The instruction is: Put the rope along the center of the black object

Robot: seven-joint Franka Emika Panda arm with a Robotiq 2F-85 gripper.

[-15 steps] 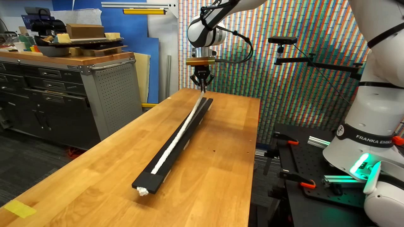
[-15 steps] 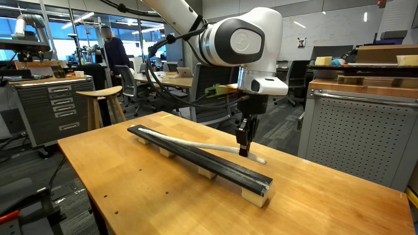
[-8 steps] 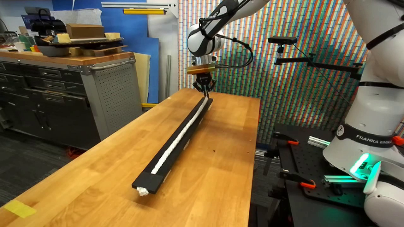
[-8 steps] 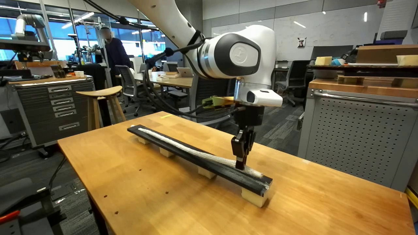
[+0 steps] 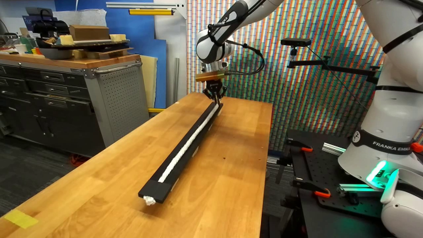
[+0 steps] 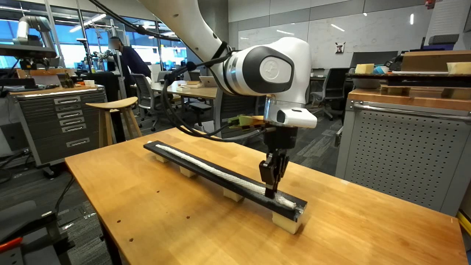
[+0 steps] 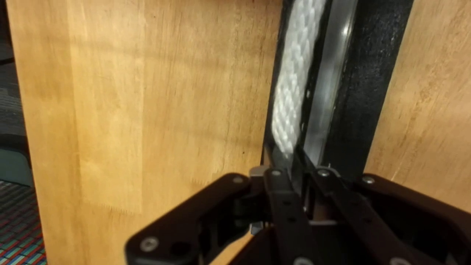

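Note:
The white rope [image 5: 188,142] runs along the top of the long black strip [image 5: 155,191], near its middle, in both exterior views. The rope [image 6: 220,174] lies along the strip [image 6: 243,191] and a short tail extends past the fingers. My gripper [image 5: 217,102] is low over the strip's far end. The gripper [image 6: 271,195] is shut on the rope near that end. In the wrist view the rope [image 7: 294,66] enters between the fingertips of the gripper [image 7: 285,151]; a shiny groove [image 7: 329,77] shows beside it on the strip [image 7: 371,70]. The held section is hidden by the fingers.
Pale blocks [image 6: 286,222] prop the strip above the wooden table [image 5: 231,181]. A crumpled white piece [image 5: 149,200] sits under its near end. Yellow tape [image 5: 21,218] marks a table corner. A tool cart [image 5: 119,96] stands beside the table.
My gripper has moved down and sideways with the rope. The held end, raised beside the strip before, is now down at the strip's top, and the rope is straighter along it.

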